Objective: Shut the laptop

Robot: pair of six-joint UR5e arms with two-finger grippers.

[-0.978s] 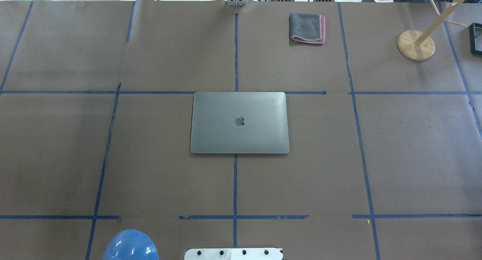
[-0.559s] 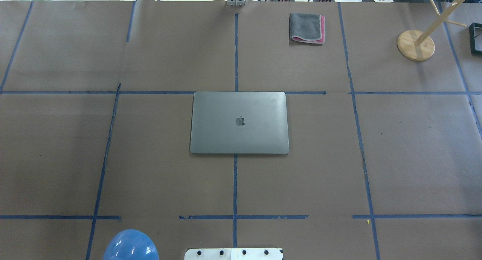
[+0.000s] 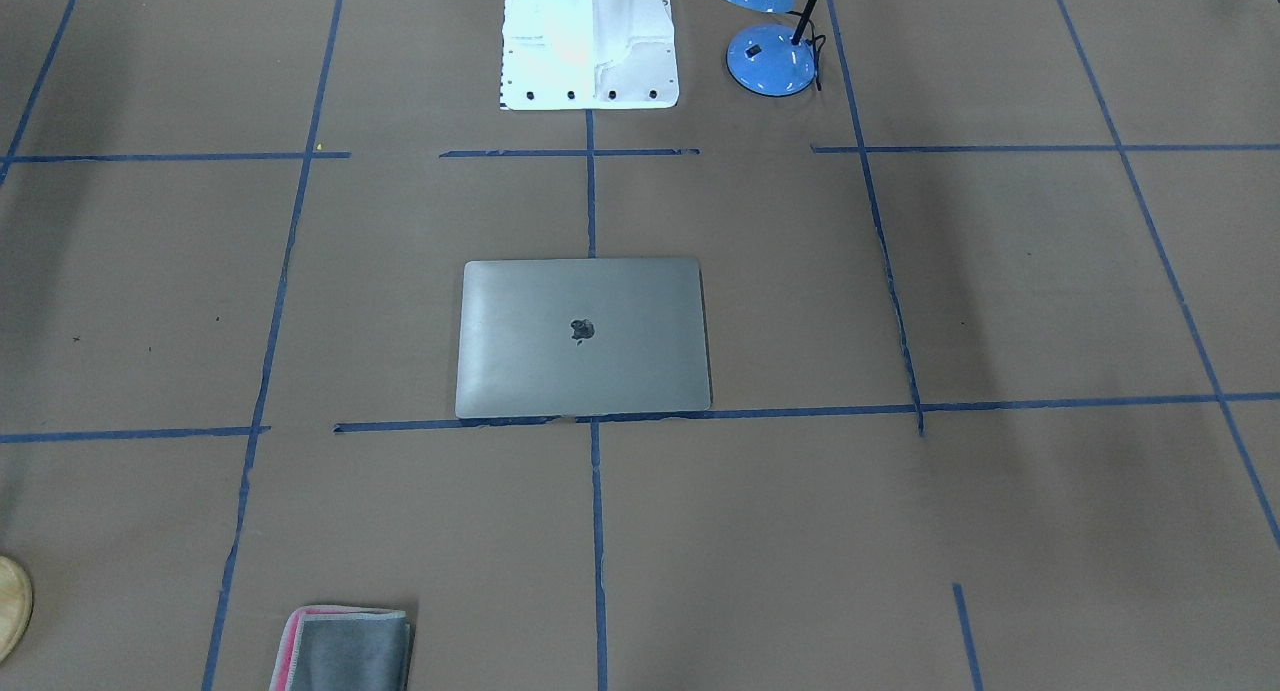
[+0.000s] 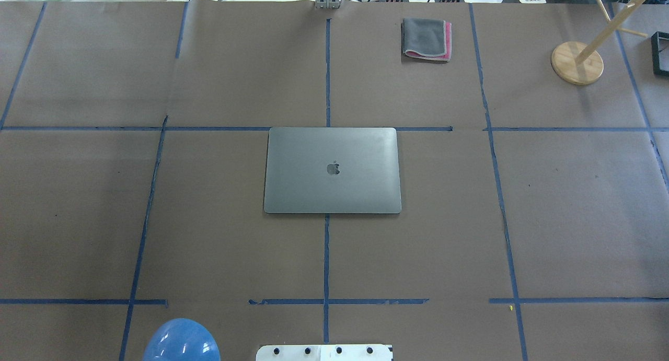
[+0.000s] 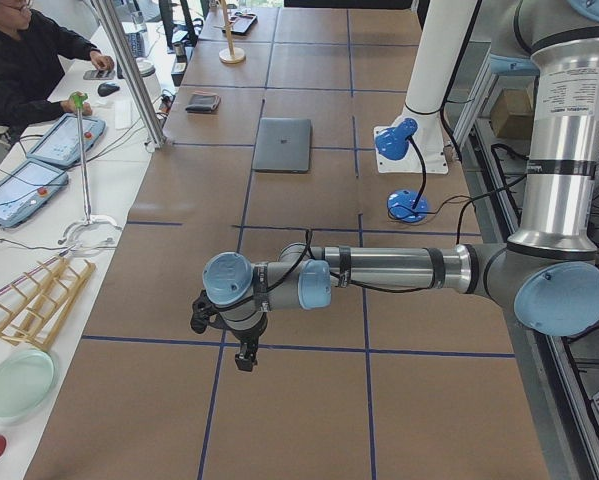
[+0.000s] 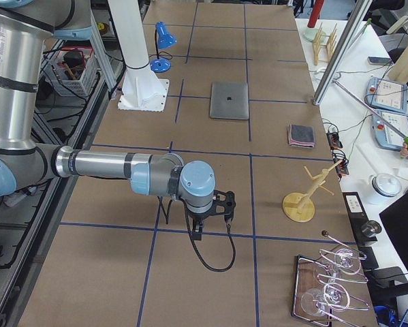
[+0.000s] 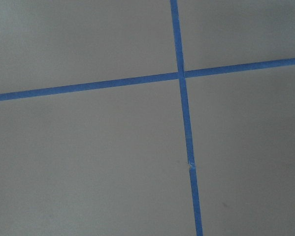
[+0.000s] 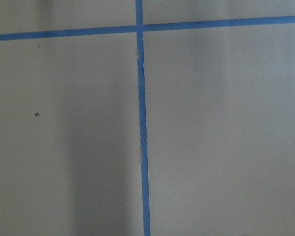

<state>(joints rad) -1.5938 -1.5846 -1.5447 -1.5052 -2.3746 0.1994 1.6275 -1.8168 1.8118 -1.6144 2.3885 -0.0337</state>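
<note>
The space-grey laptop [image 4: 332,170] lies flat with its lid down and the apple logo up, at the middle of the brown table. It also shows in the front-facing view [image 3: 583,337], the left view [image 5: 282,144] and the right view [image 6: 229,100]. My left gripper [image 5: 245,357] hangs over the table's left end, far from the laptop. My right gripper [image 6: 197,233] hangs over the table's right end, also far from it. Both show only in the side views, and both are open. The wrist views show only bare paper and blue tape.
A folded grey cloth with pink edge [image 4: 426,39] lies at the far side. A wooden stand [image 4: 577,62] is at the far right. A blue desk lamp [image 3: 771,56] stands beside the white robot base [image 3: 588,41]. A person [image 5: 24,65] sits at a side desk.
</note>
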